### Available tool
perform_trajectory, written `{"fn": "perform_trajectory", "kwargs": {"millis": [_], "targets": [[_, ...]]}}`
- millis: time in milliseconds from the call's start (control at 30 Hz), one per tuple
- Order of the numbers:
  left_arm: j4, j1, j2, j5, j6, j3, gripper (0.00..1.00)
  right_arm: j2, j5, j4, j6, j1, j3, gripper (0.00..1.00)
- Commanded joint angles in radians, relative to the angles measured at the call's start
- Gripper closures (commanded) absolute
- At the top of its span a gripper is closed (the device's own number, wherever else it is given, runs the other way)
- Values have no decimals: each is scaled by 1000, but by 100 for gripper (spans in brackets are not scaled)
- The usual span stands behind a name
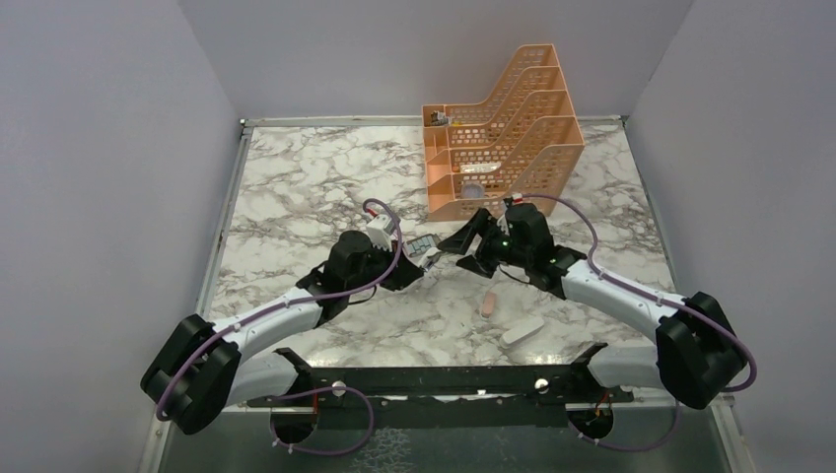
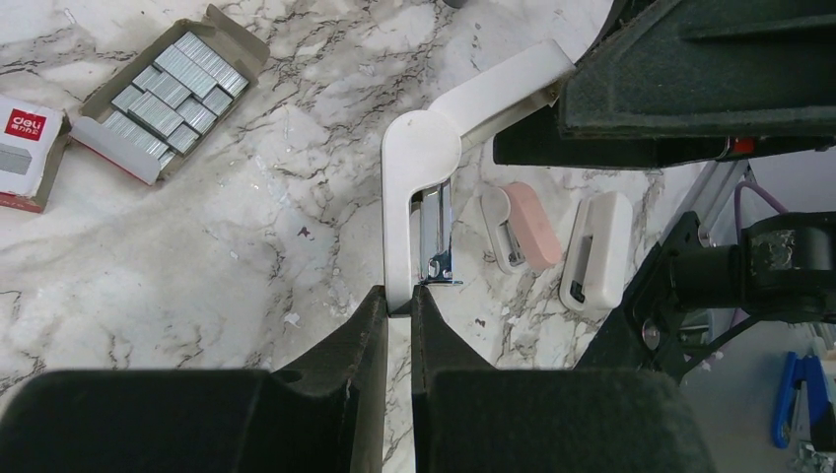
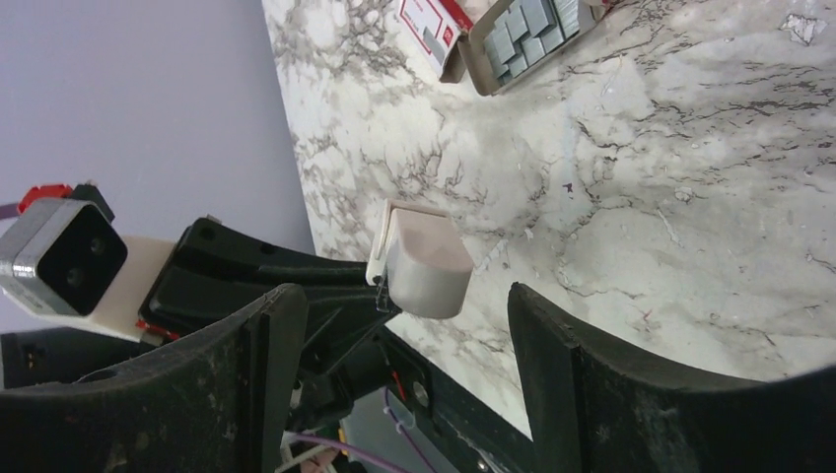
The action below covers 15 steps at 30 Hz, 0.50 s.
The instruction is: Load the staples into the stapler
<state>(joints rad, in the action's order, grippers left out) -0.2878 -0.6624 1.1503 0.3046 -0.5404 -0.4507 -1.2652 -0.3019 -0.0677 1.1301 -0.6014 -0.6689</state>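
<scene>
Left gripper (image 2: 399,301) pinched on the near end of the white stapler (image 2: 419,148), lid swung open toward 2 o'clock; right gripper (image 3: 404,296) spread wide, untouching; staples (image 2: 173,89) in tray at stapler's 10 o'clock.

The right claw (image 3: 402,294) crowds the stapler (image 2: 398,222); staples (image 2: 168,91) lie unobstructed.
</scene>
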Motion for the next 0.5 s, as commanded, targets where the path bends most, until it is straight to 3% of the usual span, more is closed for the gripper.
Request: {"fn": "perform_trajectory", "kwargs": {"millis": [0,200,467], "targets": [[-66,0,13,-24,-32,-22,100,-32,178,22,102,-50,-47,21],[-96,-1,31,-15,-56,-18,100,-65,283,11,178,-103,-47,23],[-111,-4,34,-7,-58,-11,100,-143,255,-77,177,-115,-66,42]]}}
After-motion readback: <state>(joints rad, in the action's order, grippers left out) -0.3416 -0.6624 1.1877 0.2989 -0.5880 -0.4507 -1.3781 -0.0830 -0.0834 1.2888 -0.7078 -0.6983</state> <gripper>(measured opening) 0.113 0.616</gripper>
